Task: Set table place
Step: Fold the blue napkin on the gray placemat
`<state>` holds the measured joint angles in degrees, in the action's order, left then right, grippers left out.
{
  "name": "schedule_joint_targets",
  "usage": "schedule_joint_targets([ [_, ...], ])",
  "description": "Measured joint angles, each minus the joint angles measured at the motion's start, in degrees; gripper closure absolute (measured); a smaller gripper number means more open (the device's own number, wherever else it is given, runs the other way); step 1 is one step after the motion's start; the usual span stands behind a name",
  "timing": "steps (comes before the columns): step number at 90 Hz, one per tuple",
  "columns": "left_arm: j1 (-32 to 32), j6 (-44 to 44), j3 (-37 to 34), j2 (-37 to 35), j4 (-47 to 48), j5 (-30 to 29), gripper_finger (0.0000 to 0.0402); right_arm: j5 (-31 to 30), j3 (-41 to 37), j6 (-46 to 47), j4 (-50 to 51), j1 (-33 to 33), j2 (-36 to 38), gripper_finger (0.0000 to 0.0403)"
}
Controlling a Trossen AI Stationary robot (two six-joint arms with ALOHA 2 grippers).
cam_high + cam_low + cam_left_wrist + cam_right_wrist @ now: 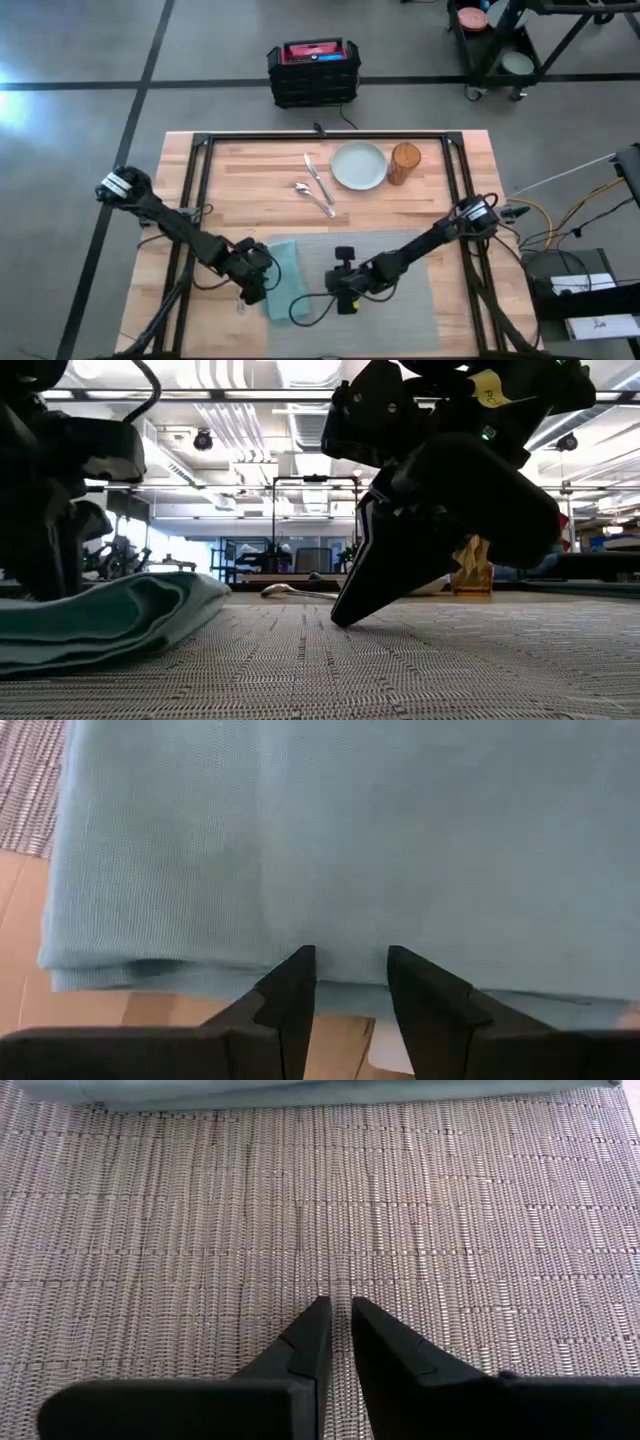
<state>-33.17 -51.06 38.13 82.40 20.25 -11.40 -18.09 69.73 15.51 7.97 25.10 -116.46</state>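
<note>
Resting near the pale plate point(359, 165), the amber glass point(404, 163) holds nothing visible.

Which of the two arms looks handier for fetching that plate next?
Right, probably. The plate sits far on the table's right half, on the right arm's side. The right gripper rests nearly closed on the placemat; the left gripper is at the napkin.

The high view looks straight down on the whole counter point(260, 165) and the floor around it. The low view sits at mat level on the placemat point(400, 660), close to the near edge, facing across to the far edge and room. Each wrist view looks steeply down from close: left onto the napkin point(350, 840), right onto placemat weave, both shared with the low view.
</note>
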Motion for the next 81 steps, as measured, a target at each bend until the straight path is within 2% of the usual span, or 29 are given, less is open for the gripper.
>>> schedule_joint_targets([
  [20,-0.5,1.0,5.1,-2.7,8.3,-1.1,0.0288,0.0,0.0,0.1,0.0,0.0,0.0,0.0371],
  [37,-0.7,-0.8,3.0,-2.6,19.7,1.0,0.0288,0.0,0.0,0.0,0.0,0.0,0.0,0.0371],
  [55,0.5,1.4,-2.1,-2.6,13.7,-2.1,0.0288,0.0,-0.2,0.0,-0.1,0.0,0.0,0.0371],
  [66,1.5,3.6,-2.7,-2.6,12.2,-5.7,0.0288,0.0,-0.3,0.0,-0.2,0.0,0.0,0.0371],
  [81,2.9,6.7,-2.7,-2.6,9.5,-6.0,0.0288,-0.1,-0.5,0.0,-0.2,0.0,0.1,0.0371],
])
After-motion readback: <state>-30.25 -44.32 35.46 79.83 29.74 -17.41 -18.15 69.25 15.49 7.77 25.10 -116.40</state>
